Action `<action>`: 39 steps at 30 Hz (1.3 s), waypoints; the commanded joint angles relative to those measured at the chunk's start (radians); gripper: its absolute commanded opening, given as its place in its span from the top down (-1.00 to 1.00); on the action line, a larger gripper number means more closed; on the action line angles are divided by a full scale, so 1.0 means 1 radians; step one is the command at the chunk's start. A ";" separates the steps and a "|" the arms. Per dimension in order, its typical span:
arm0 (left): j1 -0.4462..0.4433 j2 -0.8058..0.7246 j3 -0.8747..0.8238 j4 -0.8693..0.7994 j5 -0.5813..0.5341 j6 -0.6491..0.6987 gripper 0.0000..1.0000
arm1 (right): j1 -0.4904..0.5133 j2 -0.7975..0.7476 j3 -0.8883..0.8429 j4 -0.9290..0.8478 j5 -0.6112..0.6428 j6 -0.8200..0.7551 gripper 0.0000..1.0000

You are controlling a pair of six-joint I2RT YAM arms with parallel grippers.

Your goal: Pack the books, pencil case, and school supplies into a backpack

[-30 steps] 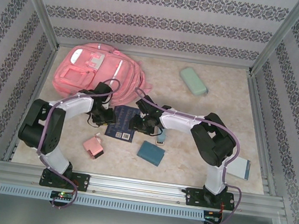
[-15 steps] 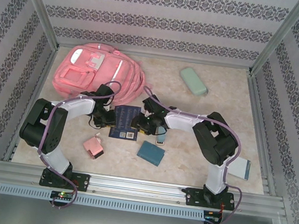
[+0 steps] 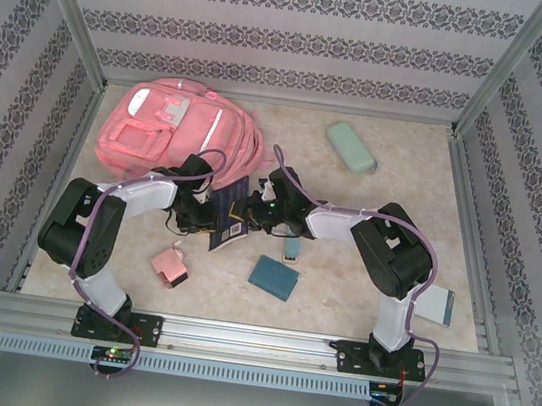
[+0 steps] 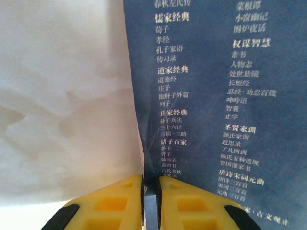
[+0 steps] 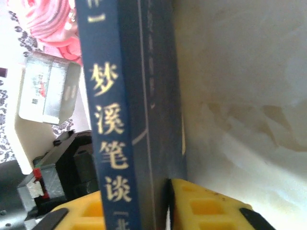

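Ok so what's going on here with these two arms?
Both arms are gripping one navy book between them. The left pincer is shut on its cover edge, and the right pincer is shut on the spine side. The book is tipped up rather than lying flat, just in front of the pink backpack. The mint pencil case, a pink piece and a teal block lie on the table, not yet packed.

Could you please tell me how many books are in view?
1: a navy book, tilted up between the left claw and right claw, near the backpack. Others may be hidden.
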 commanded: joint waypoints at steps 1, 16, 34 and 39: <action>-0.019 0.008 0.026 -0.056 -0.009 0.036 0.68 | -0.004 -0.003 0.019 -0.080 0.012 -0.070 0.75; -0.019 -0.022 0.409 -0.250 -0.306 0.218 0.32 | -0.081 -0.277 -0.063 -0.244 0.122 -0.201 1.00; -0.012 0.476 0.883 -0.275 -0.581 0.394 0.05 | -0.117 -0.431 -0.117 -0.308 0.189 -0.231 1.00; -0.013 0.476 0.892 -0.289 -0.577 0.392 0.99 | -0.122 -0.443 -0.121 -0.305 0.194 -0.230 1.00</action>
